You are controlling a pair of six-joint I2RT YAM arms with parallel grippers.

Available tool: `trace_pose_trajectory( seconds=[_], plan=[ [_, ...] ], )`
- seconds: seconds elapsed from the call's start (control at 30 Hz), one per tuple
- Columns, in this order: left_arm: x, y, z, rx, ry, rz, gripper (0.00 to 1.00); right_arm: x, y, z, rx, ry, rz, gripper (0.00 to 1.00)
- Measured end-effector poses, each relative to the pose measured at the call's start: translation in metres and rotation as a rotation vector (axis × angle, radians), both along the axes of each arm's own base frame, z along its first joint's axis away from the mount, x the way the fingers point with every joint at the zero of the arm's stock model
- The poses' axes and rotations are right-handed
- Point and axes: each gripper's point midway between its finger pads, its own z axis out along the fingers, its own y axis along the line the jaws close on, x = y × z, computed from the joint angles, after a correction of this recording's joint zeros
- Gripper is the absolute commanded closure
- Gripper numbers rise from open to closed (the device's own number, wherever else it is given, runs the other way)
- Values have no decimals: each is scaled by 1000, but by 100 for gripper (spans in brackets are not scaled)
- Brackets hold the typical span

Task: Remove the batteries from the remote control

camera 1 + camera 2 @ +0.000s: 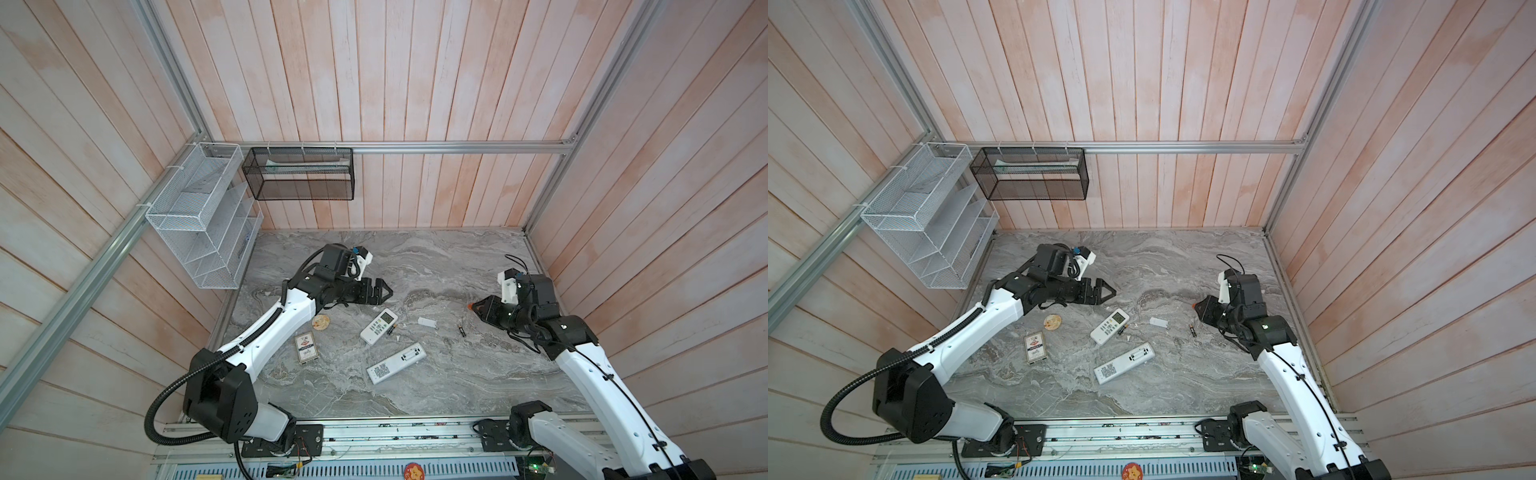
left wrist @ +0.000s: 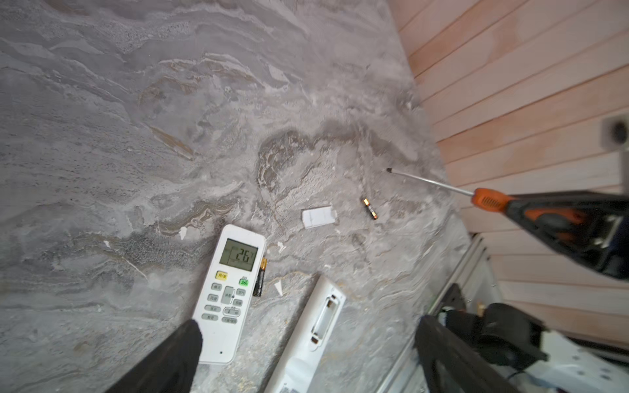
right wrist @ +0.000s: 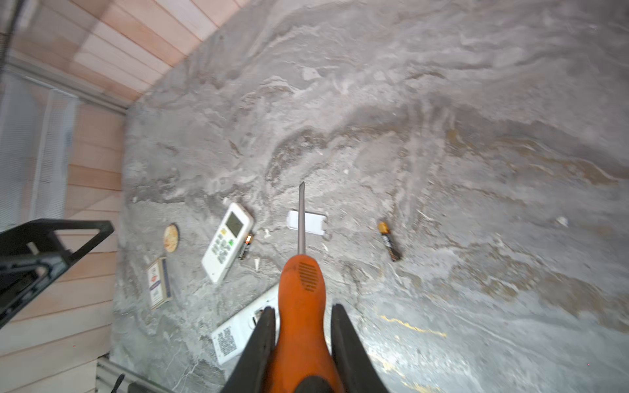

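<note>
Though small, lie flat as dark, gold-ended cylinders: one battery (image 2: 259, 277) against the right edge of the face-up remote (image 2: 229, 292), other battery (image 2: 370, 208) farther right, past the white cover (image 2: 318, 217). Hovers with left gripper (image 1: 386, 291) beyond that remote, jaws spread wide, empty. Clamps right gripper (image 3: 303, 311) on the screwdriver (image 3: 301, 282).

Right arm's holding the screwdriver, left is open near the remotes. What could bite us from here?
1. The face-up remote has a lit display, so it probably holds cells. Its compartment faces the table, and flipping it could send the battery lying right beside its edge rolling.
2. The screwdriver shaft sticks far out of the right gripper. A careless swing might sweep the white cover or the loose battery.
</note>
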Motion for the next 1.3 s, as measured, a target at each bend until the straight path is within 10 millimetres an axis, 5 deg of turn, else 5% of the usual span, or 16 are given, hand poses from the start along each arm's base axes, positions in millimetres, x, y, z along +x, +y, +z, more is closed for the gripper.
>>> trace_pose_trajectory(
  seconds=[0.2, 0.37, 0.53, 0.67, 0.87, 0.97, 1.13, 1.3],
  plan=[
    [-4, -18, 11, -440, 170, 129, 0, 8, 40, 23, 173, -195, 151, 100],
    [4, -49, 27, -586, 245, 114, 1, 3, 76, 50, 235, -322, 280, 100],
    [14, -74, 55, -672, 228, 61, 2, 5, 80, 55, 227, -359, 298, 100],
    [22, -79, 54, -684, 240, 65, 2, 9, 72, 52, 177, -371, 261, 100],
    [24, -78, 39, -636, 284, 84, 0, 25, 37, 20, -28, -351, 144, 100],
    [24, -72, 26, -594, 312, 102, 0, 37, 24, -14, -121, -304, 115, 100],
    [21, -42, 7, -545, 339, 170, 0, 52, 17, -82, -230, -198, 123, 100],
    [12, -17, 0, -493, 325, 204, 0, 72, 16, -109, -274, -185, 129, 100]
  ],
)
